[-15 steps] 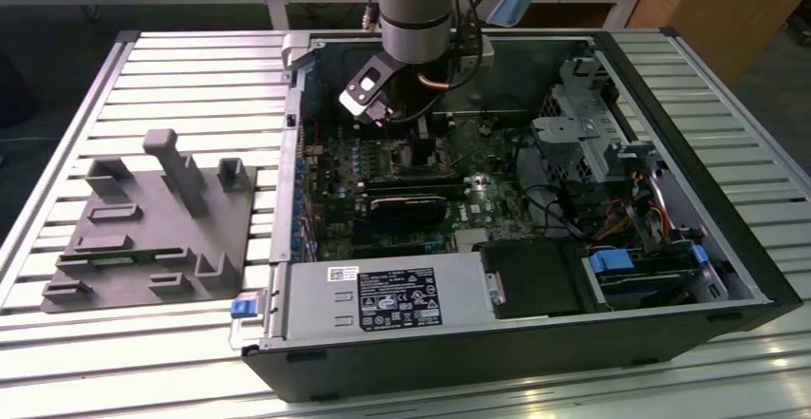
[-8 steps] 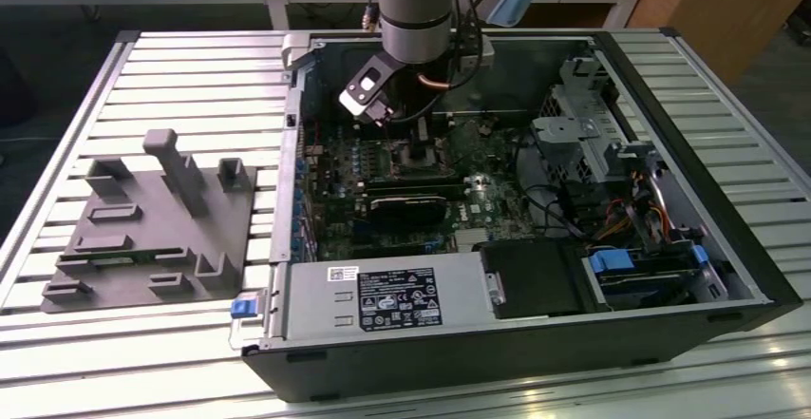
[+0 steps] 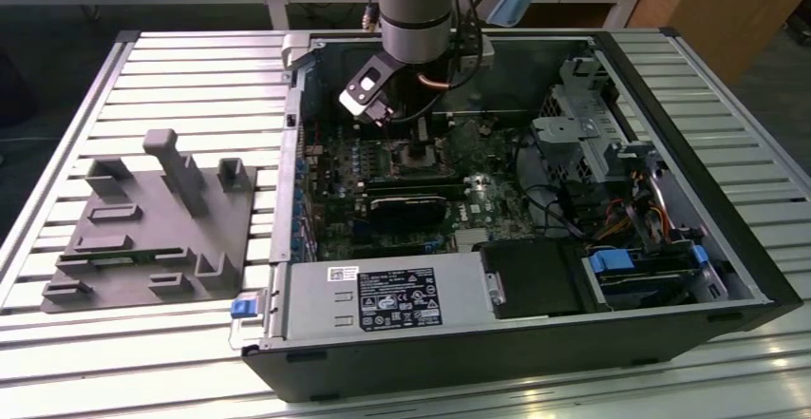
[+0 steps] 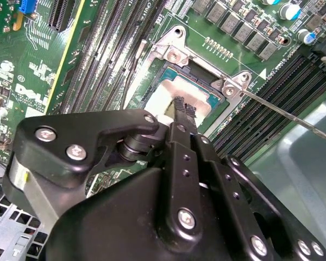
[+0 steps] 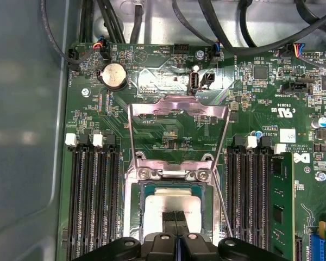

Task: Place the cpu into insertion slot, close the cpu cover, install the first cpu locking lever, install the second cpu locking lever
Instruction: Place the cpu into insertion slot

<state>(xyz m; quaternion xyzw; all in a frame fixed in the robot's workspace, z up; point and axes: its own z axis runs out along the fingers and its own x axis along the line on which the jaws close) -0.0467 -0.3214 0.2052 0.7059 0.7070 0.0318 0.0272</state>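
Hovering inside the computer case (image 3: 533,362), held gripper (image 5: 176,220) fingertips together and empty just above the chip (image 5: 157,209), chip seated flat in the socket (image 5: 142,204), cover (image 5: 176,106) swung open beyond, thin lever (image 4: 285,112) unlatched alongside.

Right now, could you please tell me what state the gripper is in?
Gripper: shut, with nothing visible between its fingertips, which sit just over the cpu.
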